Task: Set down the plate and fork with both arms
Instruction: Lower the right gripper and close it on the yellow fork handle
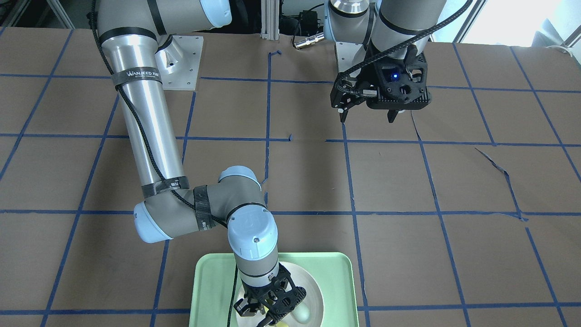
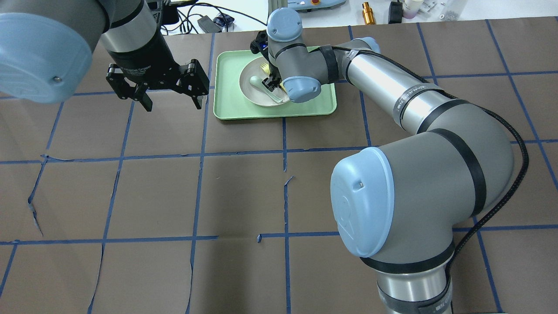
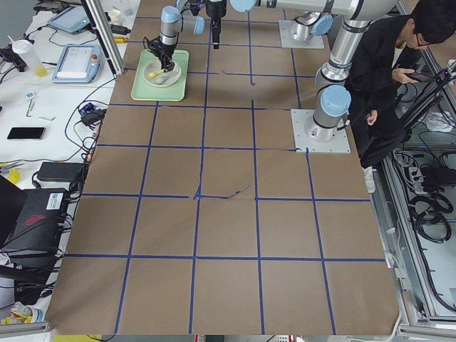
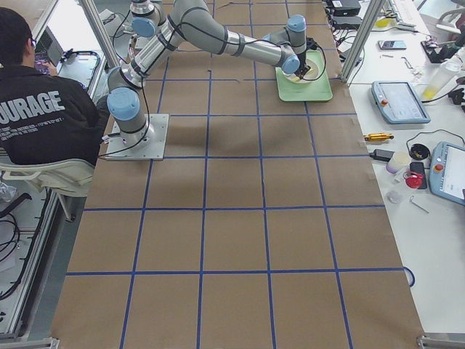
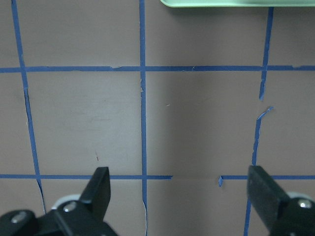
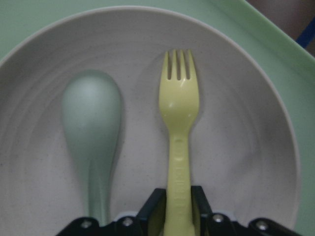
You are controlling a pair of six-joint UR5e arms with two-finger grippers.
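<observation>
The white plate [image 6: 246, 147] lies in the mint-green tray [image 2: 314, 104] at the far side of the table. The pale-yellow fork [image 6: 178, 113] lies in the plate with its tines pointing away from the wrist camera. My right gripper [image 6: 178, 196] is down in the plate [image 2: 250, 89], and its fingers are closing on the fork's handle. My left gripper [image 2: 173, 105] is open and empty. It hangs above the bare table to the left of the tray, and its wrist view [image 5: 179, 187] shows brown paper with blue tape lines below it and the tray's edge at the top.
A pale grey-green spoon [image 6: 93, 123] lies in the plate beside the fork, close to my right gripper's fingers. The table is brown paper with blue tape lines [image 2: 200, 152]. A person [image 3: 399, 64] sits beside the robot's base. Tools and cables lie on the side benches.
</observation>
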